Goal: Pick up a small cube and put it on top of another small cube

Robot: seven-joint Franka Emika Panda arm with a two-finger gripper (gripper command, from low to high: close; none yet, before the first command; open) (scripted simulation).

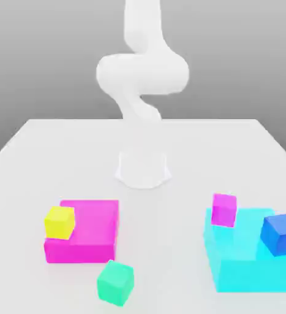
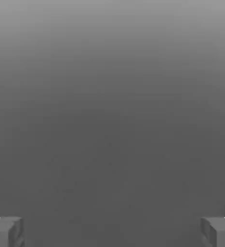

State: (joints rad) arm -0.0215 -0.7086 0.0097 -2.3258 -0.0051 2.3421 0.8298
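A: What is the gripper (image 2: 112, 232) doing?
B: Its jaws are standing wide apart and holding nothing; the arm (image 1: 142, 73) is high above the table (image 1: 169, 138), well away from the cubes.

A: And the green cube (image 1: 115, 283)?
B: It is sitting on the table, near the magenta block (image 1: 91, 230), with its sides turning off square to the block. Fingers coming down without matching that turn could be catching a corner, twisting the cube or shoving it away.

A: What is crowding the pick?
B: The magenta block is lying just beside it, so a finger could be striking its edge. The yellow cube (image 1: 59, 222) is perching on that block's far side (a bump there could be tipping it off).

A: And the pink cube (image 1: 223, 210)?
B: It is apparently resting at a corner of the cyan block (image 1: 255, 274), though how much of it is overhanging is hard to tell. An off-centre release, or pressing down too hard, could be toppling both cubes. The blue cube (image 1: 282, 234) is sitting near the opposite edge, so a low, wide approach could be brushing it.
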